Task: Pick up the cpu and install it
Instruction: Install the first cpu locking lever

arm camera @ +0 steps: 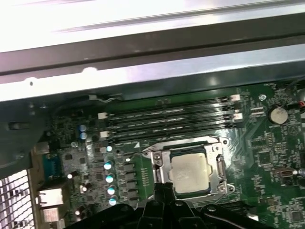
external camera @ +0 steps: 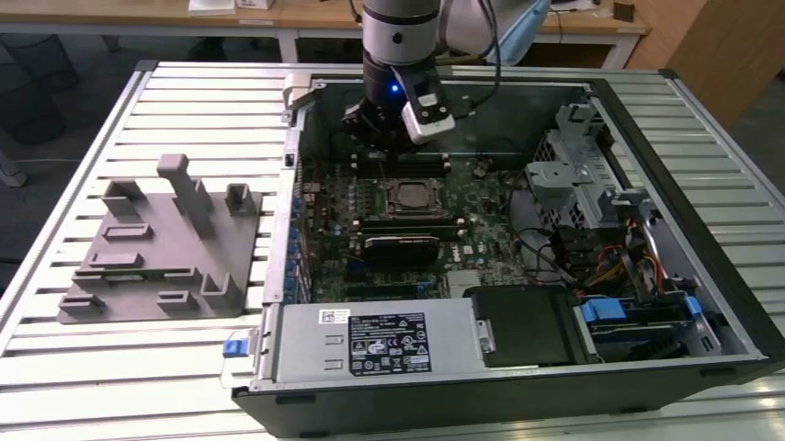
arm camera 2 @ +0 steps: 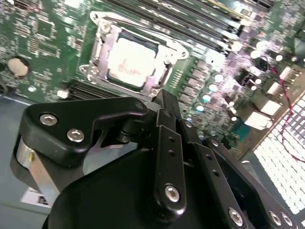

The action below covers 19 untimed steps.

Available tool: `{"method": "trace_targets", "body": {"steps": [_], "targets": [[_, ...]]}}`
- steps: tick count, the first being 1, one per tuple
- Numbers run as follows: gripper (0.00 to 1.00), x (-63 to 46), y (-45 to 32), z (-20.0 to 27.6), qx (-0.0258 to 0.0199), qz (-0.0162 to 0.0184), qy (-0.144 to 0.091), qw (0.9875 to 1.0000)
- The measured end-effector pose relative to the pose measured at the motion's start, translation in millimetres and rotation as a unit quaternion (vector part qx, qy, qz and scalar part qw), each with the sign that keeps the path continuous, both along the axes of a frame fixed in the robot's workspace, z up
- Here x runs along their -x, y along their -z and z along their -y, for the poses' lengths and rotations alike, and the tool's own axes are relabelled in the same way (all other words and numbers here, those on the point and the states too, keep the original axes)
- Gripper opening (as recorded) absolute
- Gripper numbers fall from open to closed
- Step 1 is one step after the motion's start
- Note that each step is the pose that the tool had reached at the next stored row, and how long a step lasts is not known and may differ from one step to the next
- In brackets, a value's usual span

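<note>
Exterior view: tool (external camera: 390,138) hangs over the green motherboard (external camera: 491,253) inside the open case, grey blocky tray (external camera: 153,243) on the ribbed metal surface (external camera: 73,358). Second wrist view: flat silver-grey square cpu (arm camera 2: 131,61) sits in its metal-rimmed socket (arm camera 2: 97,52), black tool links above it, apart; opening can't be told. First wrist view: cpu (arm camera: 190,172) seated, long RAM slots (arm camera: 167,119) beside the socket.

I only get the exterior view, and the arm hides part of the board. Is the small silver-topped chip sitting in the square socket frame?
Observer: Yes. In both wrist views the small flat square cpu with the pale silver-grey top lies inside the metal-rimmed square socket frame on the green motherboard.
Operator: Anything covering it?
Observer: No. In the second wrist view its pale top is bare; the black gripper shows at the frame's edge, not over the chip.
Operator: What is behind the arm?
Observer: In the first wrist view, four long dark memory slots run alongside the socket.
</note>
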<state>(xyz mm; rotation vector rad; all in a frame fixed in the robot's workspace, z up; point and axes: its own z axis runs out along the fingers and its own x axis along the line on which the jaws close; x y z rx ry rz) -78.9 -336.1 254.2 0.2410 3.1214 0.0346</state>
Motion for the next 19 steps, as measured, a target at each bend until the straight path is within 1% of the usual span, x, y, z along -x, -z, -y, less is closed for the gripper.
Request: {"method": "trace_targets", "body": {"steps": [3, 6, 10, 19], "targets": [[0.11, 5.9, 0.1, -0.3, 0.0, 0.0, 0.0, 1.0], [0.11, 9.1, 0.1, -2.8, 0.0001, -0.0001, 0.0, 1.0], [0.11, 15.2, 1.0, -4.3, 0.0, 0.0, -0.002, 1.0], [0.11, 25.0, 2.0, -13.4, 0.0001, -0.0001, -0.002, 1.0]]}}
